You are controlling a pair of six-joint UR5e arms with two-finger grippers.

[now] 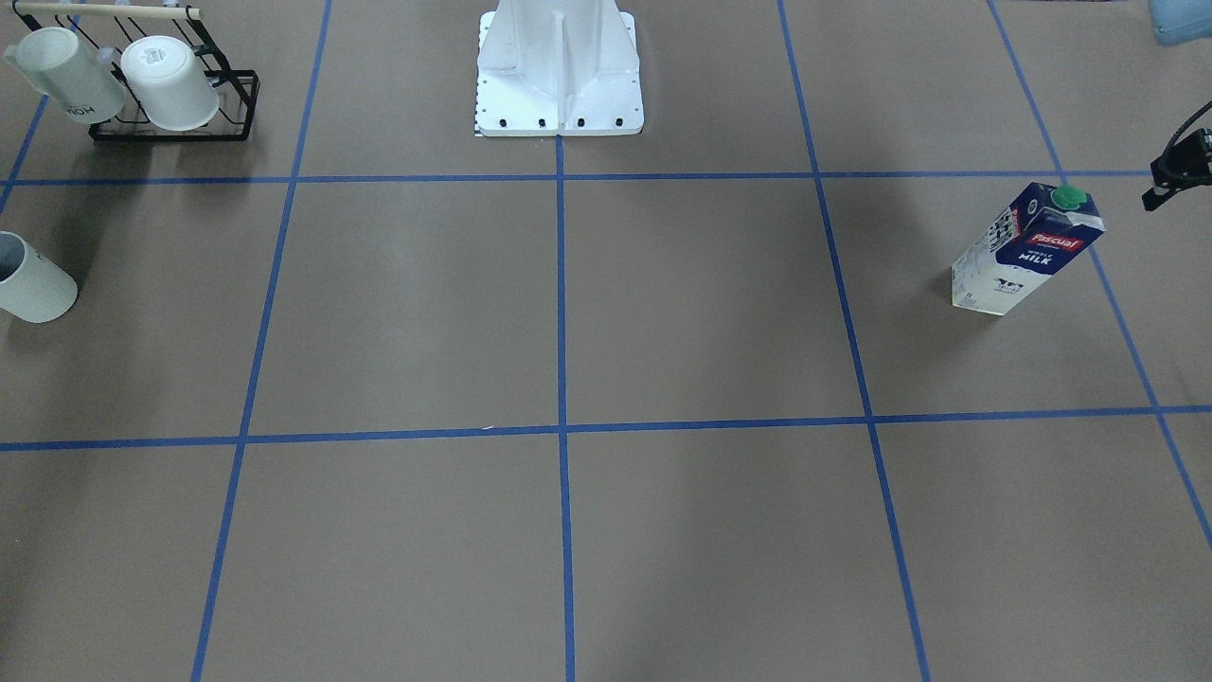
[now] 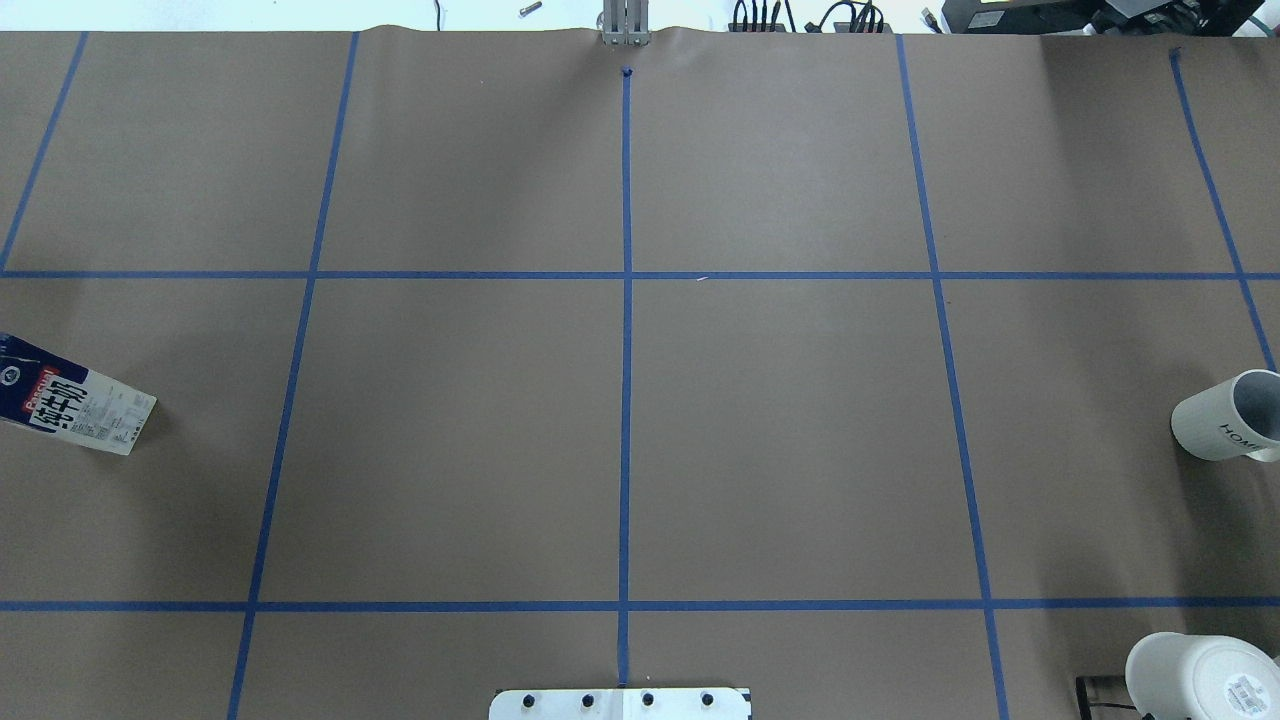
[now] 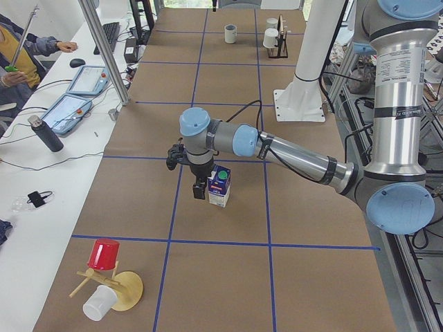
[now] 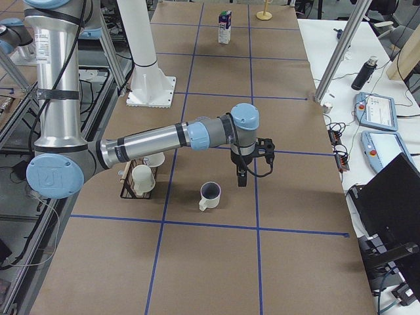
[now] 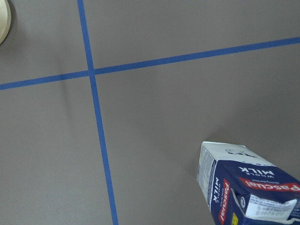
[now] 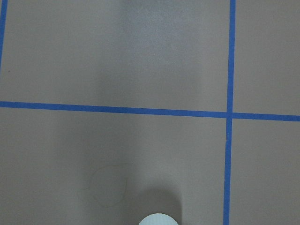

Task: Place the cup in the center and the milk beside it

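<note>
The milk (image 1: pixel 1027 248), a navy and white carton with a green cap, stands upright at the table's left end; it also shows in the overhead view (image 2: pixel 70 405) and the left wrist view (image 5: pixel 248 187). The cup (image 1: pixel 33 284), white with a grey inside, stands at the right end; the overhead view (image 2: pixel 1220 420) shows faint "HOME" lettering on its side. My left gripper (image 3: pixel 199 191) hangs close beside the carton (image 3: pixel 219 187). My right gripper (image 4: pixel 241 178) hangs beside the cup (image 4: pixel 210 195), apart from it. Both are wide open.
A black wire rack (image 1: pixel 237 114) with two white mugs stands by the cup, nearer the robot. The white robot base (image 1: pixel 559 76) is at mid-table. A wooden stand (image 3: pixel 114 283) with a red and a white cup sits past the carton.
</note>
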